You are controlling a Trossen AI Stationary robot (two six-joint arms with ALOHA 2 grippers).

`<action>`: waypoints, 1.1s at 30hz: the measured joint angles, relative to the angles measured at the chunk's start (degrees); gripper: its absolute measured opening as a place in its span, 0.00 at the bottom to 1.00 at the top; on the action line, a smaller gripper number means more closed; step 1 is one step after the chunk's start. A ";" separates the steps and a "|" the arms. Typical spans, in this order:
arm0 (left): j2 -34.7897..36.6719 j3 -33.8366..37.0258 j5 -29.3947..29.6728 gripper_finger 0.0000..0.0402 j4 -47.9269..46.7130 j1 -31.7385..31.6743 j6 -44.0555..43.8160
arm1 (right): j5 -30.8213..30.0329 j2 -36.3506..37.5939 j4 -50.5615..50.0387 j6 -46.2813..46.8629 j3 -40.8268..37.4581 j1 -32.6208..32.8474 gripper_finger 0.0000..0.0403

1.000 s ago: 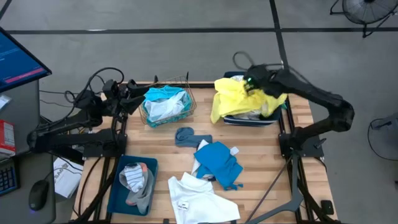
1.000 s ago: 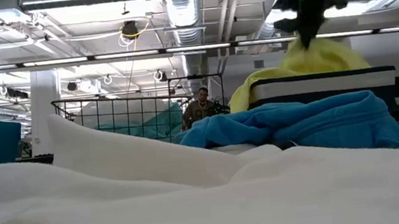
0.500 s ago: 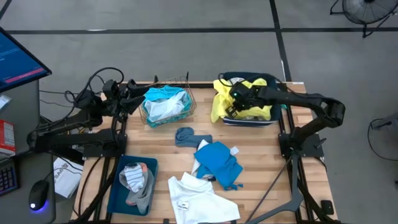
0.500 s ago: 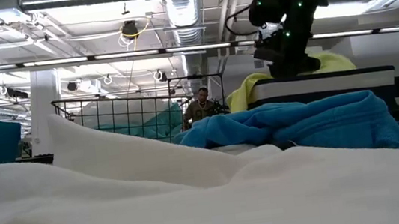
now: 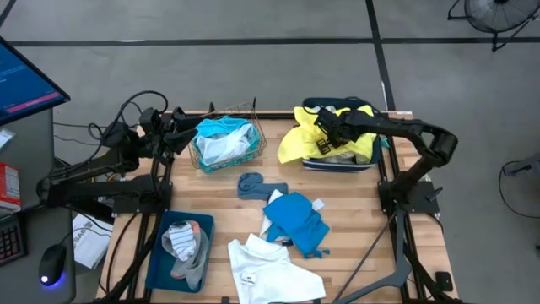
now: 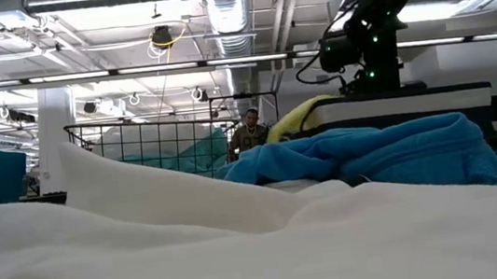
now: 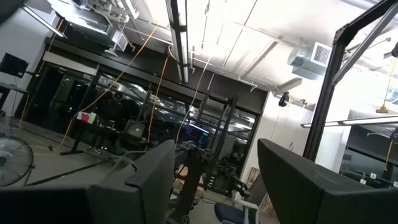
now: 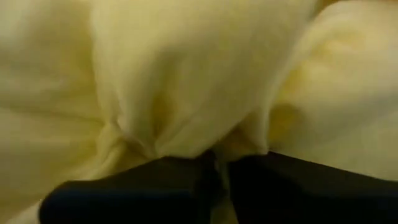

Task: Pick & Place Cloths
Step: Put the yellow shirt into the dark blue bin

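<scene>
the right gripper (image 5: 325, 127) is pinched shut on the yellow cloth (image 5: 305, 140), which lies in the far right bin (image 5: 371, 160) and spills over its left edge, straight ahead of the fingers. the left gripper (image 5: 181, 135) waits by the wire basket (image 5: 226, 142) (fingers apart). one yellow cloth, two blue bins.

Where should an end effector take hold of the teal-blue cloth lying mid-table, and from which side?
Grip the raised bunched fold at the middle of the teal-blue cloth, coming straight down from above. It lies crumpled on the wooden table, so its thin edges offer little to pinch, and a white cloth lies close beside it.
</scene>
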State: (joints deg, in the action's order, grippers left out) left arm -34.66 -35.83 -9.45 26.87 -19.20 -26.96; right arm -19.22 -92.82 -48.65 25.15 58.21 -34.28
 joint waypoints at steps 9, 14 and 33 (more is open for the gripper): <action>-0.02 0.00 -0.02 0.53 -0.25 0.00 0.02 | 0.64 -3.50 1.64 -0.34 0.07 -0.42 0.29; -0.02 0.00 -0.02 0.53 -0.33 0.00 -0.17 | 3.34 -0.94 -0.21 -2.87 2.18 -0.99 0.44; -1.61 0.00 -0.02 0.53 -1.43 -0.07 1.38 | -11.89 20.25 -19.19 5.78 14.38 -6.04 0.39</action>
State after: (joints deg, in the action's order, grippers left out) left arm -36.26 -35.83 -9.47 25.45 -19.27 -25.58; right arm -31.11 -72.56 -67.84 30.93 72.59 -40.32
